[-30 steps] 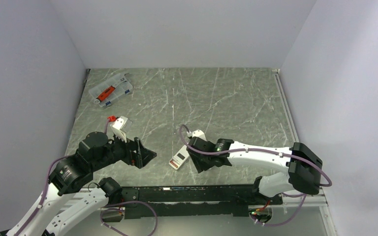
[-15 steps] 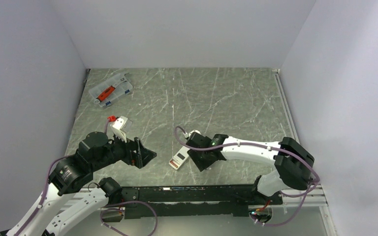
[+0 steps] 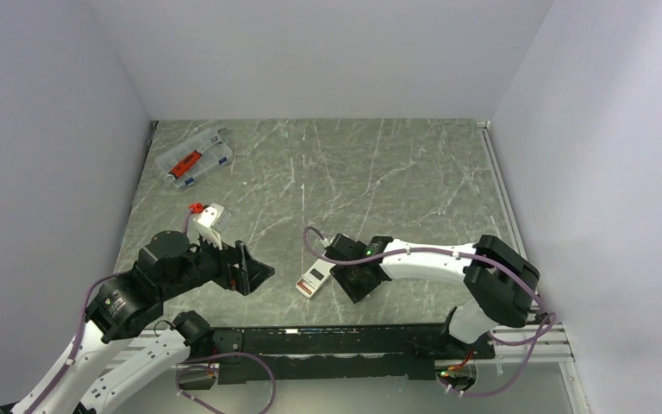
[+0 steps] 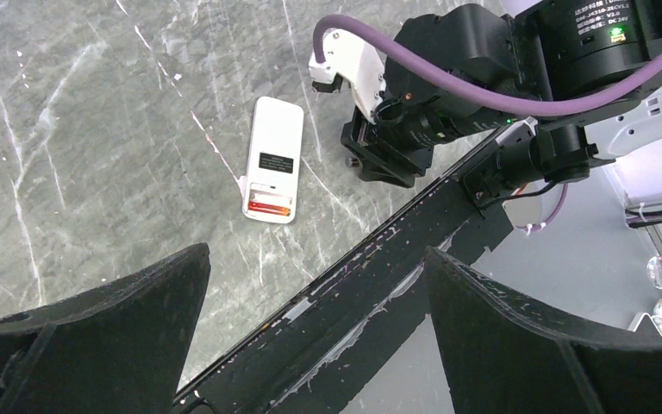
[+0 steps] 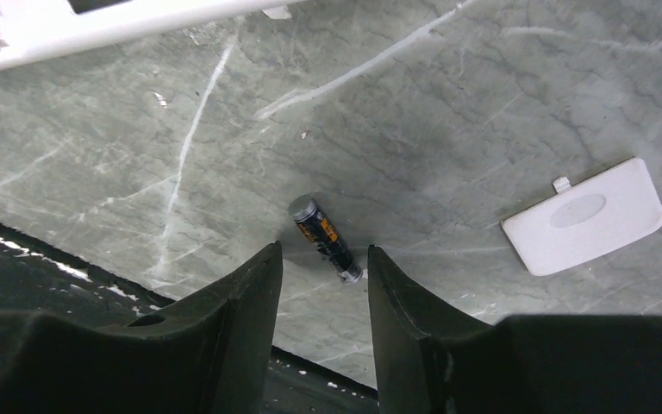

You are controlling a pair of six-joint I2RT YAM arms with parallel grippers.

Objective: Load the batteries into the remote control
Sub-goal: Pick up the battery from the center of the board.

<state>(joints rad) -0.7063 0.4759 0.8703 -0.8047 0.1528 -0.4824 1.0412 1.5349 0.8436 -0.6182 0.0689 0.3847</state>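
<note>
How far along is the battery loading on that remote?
Done: the battery cover is off, and the open bay of the remote control shows reddish-orange, likely one battery seated. In hand: the right gripper is open over the second battery on the table. Remaining: grasp it, insert it, refit the cover.

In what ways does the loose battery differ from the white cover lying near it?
The battery is a dark, thin cylinder; the cover is a flat white rectangle with a tab. The battery shows between the fingers of the right claw; the cover lies off to the side. Both rest on the table.
</note>
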